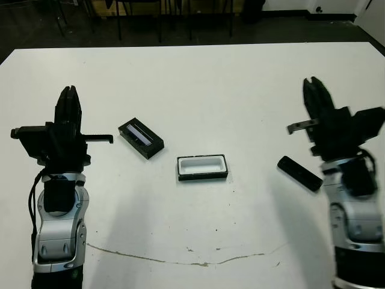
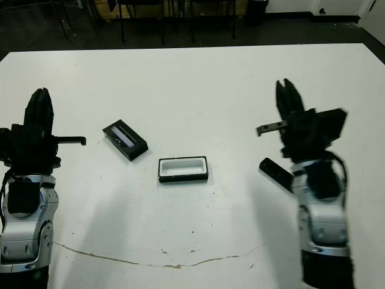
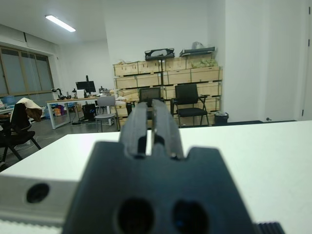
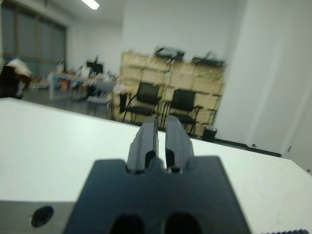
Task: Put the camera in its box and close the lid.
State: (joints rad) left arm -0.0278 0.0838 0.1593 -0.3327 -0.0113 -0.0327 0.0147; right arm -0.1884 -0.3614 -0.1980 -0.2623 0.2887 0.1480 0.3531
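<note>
The box (image 1: 202, 167), a small black tray with a white lining, lies open near the table's middle. Left of it and a little farther back lies the lid (image 1: 141, 139), black with a pale strip facing up, set at an angle. The camera (image 1: 299, 173), a narrow dark bar, rests on the table at the right, partly behind my right arm. My left gripper (image 1: 70, 91) is raised above the table's left side, shut and holding nothing. My right gripper (image 1: 314, 83) is raised over the right side, above the camera, also shut and holding nothing.
The white table (image 1: 198, 84) has a thin crack line (image 1: 180, 260) near its front edge. Dark floor and chair legs show beyond the far edge. The wrist views look across the table into a room with chairs (image 3: 189, 103) and shelves.
</note>
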